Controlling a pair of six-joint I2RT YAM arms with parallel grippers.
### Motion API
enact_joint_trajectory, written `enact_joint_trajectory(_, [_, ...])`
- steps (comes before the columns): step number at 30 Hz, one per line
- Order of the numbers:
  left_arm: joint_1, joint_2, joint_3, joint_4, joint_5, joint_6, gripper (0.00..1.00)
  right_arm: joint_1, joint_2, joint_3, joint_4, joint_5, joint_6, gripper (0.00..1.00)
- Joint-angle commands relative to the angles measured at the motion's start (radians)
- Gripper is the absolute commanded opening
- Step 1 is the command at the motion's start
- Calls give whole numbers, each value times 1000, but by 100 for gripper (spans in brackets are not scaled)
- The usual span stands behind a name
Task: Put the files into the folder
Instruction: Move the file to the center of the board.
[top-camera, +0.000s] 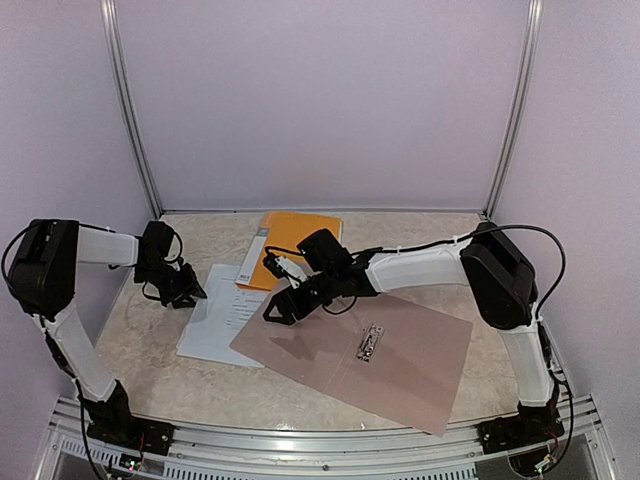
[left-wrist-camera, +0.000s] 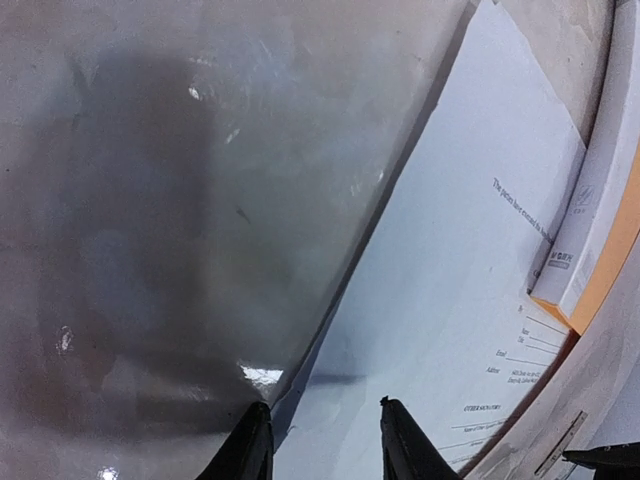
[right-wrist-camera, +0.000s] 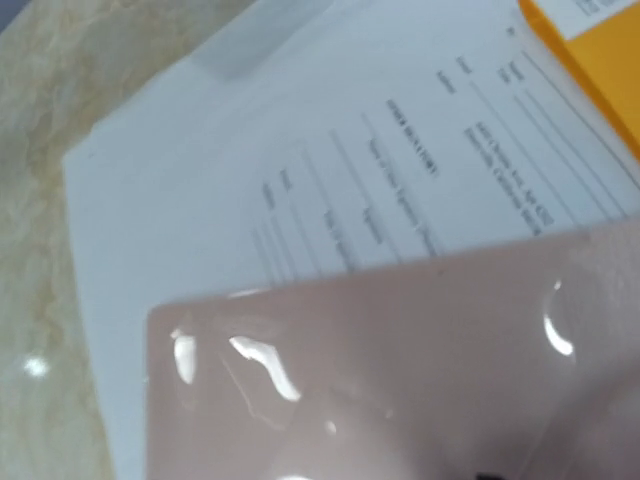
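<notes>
Top external view shows the thin white printed paper sheets (top-camera: 212, 322) flat on the beige marbled table (top-camera: 135, 350), partly under the open taupe plastic folder (top-camera: 400, 370); the left gripper (top-camera: 190, 292) stands part-open at their left edge, clamping nothing, and the right gripper (top-camera: 285, 305) hangs over the folder's corner, its opening impossible to tell.

A glossy, beige marbled tabletop (top-camera: 150, 352) is enclosed on three sides by plain lilac-grey walls (top-camera: 320, 100), joined at the back corners by slim aluminium posts (top-camera: 128, 110). A ribbed metal rail (top-camera: 330, 447) is fixed along the near edge. Soft, even light is cast throughout.
</notes>
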Motion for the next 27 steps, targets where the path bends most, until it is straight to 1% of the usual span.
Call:
enact_joint_trajectory(1, [-24,15,-55,-52,-46,-11,35,8,49,3,-49,41,-1,64])
enact_joint_trajectory(7, [-64,2,-51,-88,-111,2,32,-12,0,-133,-119,91,-75,59])
enact_joint_trajectory(11, [-76,-21,-48,-107,-144,5,33,-21,-52,-225,-197,162,-126,56])
enact_joint_trajectory(15, [-85,-32,-37,-127,-161,15,33,-27,-113,-284,-326,243,-141,51])
enact_joint_trajectory(19, [-95,-41,-26,-149,-183,23,33,-39,-184,-314,-495,323,-132,46])
enact_joint_trajectory(24, [-97,-49,-15,-170,-179,27,33,-41,-219,-324,-703,403,-136,45])
enact_joint_trajectory(27, [-101,-59,-7,-183,-176,31,33,-48,-215,-328,-819,515,-124,43])
